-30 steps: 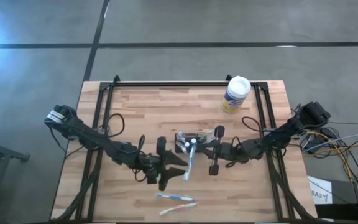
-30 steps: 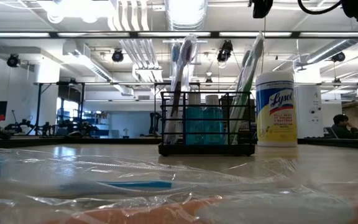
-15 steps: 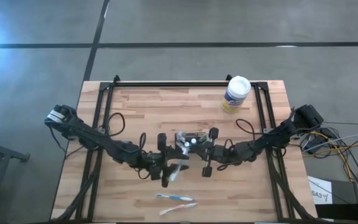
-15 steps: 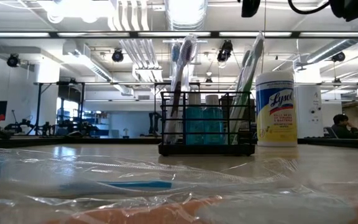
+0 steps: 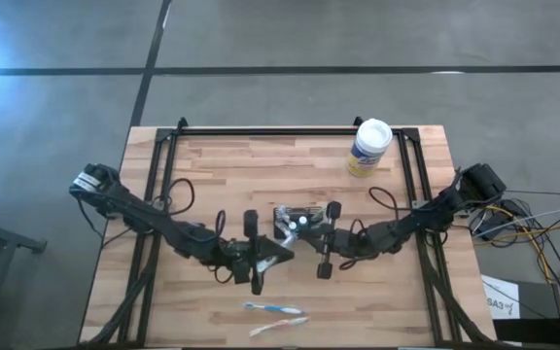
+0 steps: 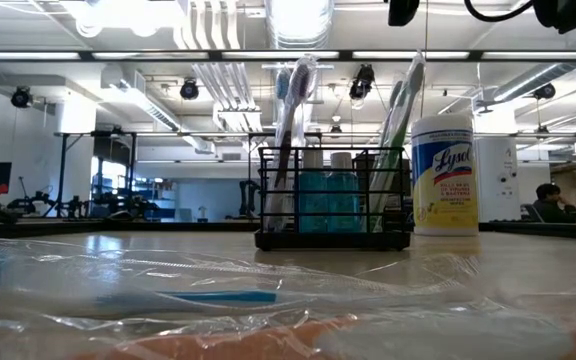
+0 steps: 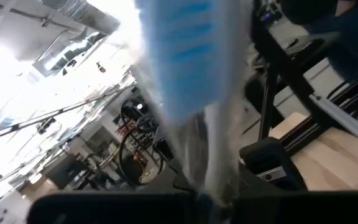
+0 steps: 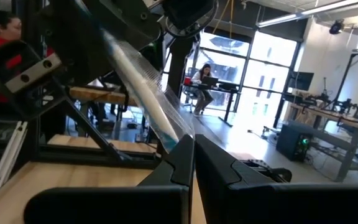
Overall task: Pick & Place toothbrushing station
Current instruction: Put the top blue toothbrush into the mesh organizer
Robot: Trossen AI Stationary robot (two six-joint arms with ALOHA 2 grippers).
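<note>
The toothbrushing station point(image 5: 299, 216), a black wire holder with toothbrushes and blue bottles standing in it point(image 6: 333, 200), rests on the wooden table's middle. Just in front of it, my left gripper point(image 5: 280, 256) and my right gripper point(image 5: 309, 249) point at each other, both above the table. Both are shut on one clear-wrapped toothbrush point(image 8: 135, 74), whose blue-and-white head point(image 7: 179, 62) looms close in the left wrist view. The high view hides most of it behind the fingers. My left gripper pinches the wrapped toothbrush's stem point(image 7: 216, 177) between its two fingers, coming roughly level from the table's left. The head slants up and back over the gripper, clear of the table. My right gripper pinches the toothbrush's blue handle end point(image 8: 169, 140) at its fingertips, coming roughly level from the table's right. The brush slants up and away from the fingers toward my left gripper, lifted clear of the table.
Two more wrapped toothbrushes point(image 5: 275, 316) lie near the table's front edge, close before the low camera point(image 6: 198, 298). A white-lidded, yellow-labelled wipes canister point(image 5: 368, 146) stands at the far right. A black frame point(image 5: 163, 194) borders the tabletop.
My right gripper has carried the wrapped toothbrush a little toward the left gripper and the near edge. The brush has turned from pointing toward the near edge to pointing into the left gripper. My left gripper, open before, has shut on it.
</note>
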